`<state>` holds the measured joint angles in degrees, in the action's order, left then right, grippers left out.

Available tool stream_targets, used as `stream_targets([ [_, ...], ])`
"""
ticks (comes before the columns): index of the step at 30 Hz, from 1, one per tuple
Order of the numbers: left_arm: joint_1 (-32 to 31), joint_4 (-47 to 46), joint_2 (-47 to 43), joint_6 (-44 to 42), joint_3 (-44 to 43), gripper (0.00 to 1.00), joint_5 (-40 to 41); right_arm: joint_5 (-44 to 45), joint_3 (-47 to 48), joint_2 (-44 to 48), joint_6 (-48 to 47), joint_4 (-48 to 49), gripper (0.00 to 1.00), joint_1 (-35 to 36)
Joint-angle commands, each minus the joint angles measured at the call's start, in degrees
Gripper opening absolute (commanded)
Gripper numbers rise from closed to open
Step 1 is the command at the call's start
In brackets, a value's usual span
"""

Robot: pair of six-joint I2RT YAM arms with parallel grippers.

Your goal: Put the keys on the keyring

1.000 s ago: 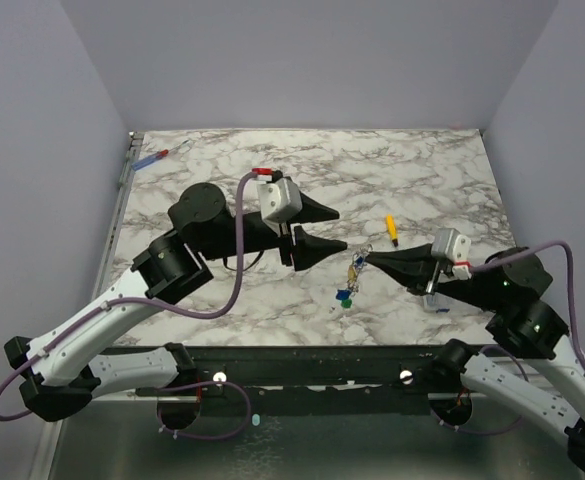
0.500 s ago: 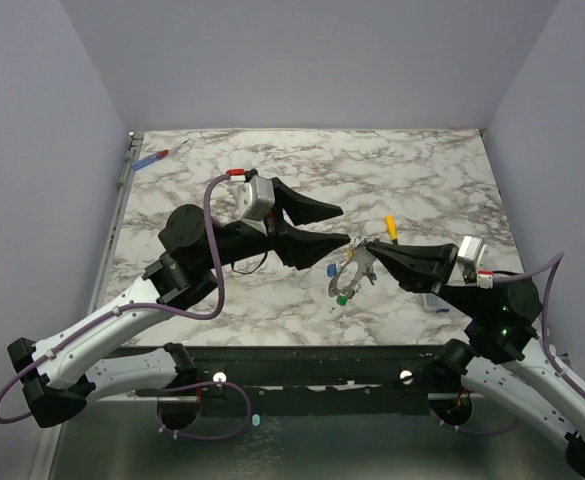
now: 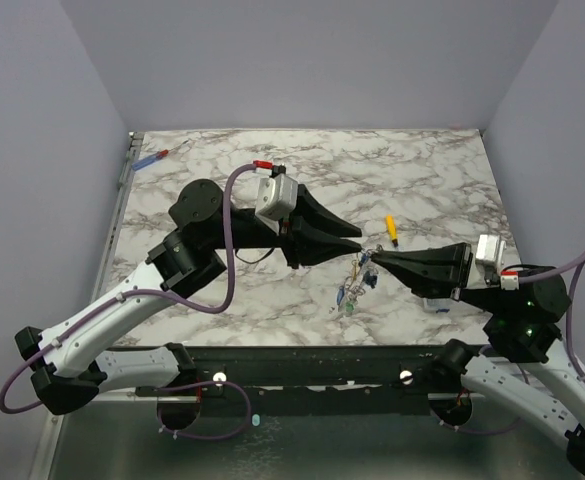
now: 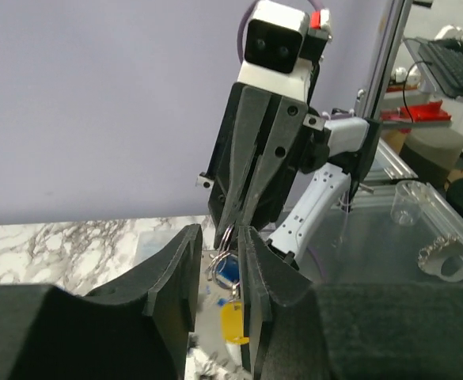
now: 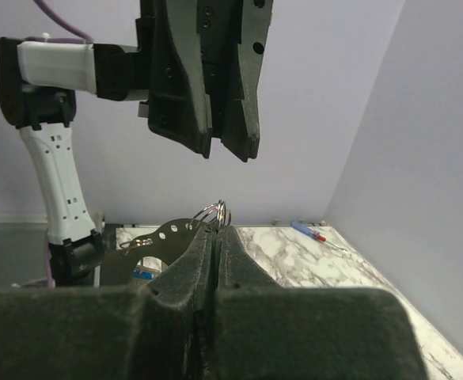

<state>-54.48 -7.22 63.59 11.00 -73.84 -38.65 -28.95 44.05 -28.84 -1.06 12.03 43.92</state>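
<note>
We start with the marble desk (image 3: 432, 190), and both arms reach in over its near middle until their tips almost meet. The left arm (image 3: 122, 310) comes in from the left and the right arm (image 3: 532, 340) from the right.

The left hand (image 3: 357, 244) points at the meeting spot. From its own wrist camera we see the fingers (image 4: 185, 261) parted by a narrow gap with nothing pinched between them, so it is open. From the other wrist camera its tips hang just above the ring, clear of it.

The right hand (image 5: 214, 231) is closed. Its fingers are pressed together and grip the keyring (image 5: 214, 212), whose thin loop sticks up out of the tips. The ring is held above the desk, between the two hands.

A yellow-handled screwdriver (image 3: 392, 231) lies on the desk just behind the hands. A blue-and-red tool (image 3: 152, 158) sits well apart, at the far left corner.

The keys (image 3: 350, 292) dangle in a small bunch under the right hand's tips. We pick out a yellow tag (image 4: 231, 321), a blue tag (image 4: 228, 271) and a green tag (image 3: 348, 310) lowest of all.
</note>
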Motion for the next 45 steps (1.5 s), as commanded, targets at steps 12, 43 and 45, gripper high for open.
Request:
stream_targets([
  [12,0.1,10.6,5.1,-1.9,-5.9,0.32,-11.5,-7.1,5.4,0.4,0.9,-11.4,0.01,0.2],
  [43,0.2,10.7,3.8,-0.8,-3.7,0.38,-10.0,-5.2,5.3,-0.4,2.6,-10.0,0.01,0.2],
  [45,0.2,10.7,3.7,-0.9,-3.5,0.36,-9.9,-4.9,5.3,-0.4,2.7,-9.8,0.01,0.2],
])
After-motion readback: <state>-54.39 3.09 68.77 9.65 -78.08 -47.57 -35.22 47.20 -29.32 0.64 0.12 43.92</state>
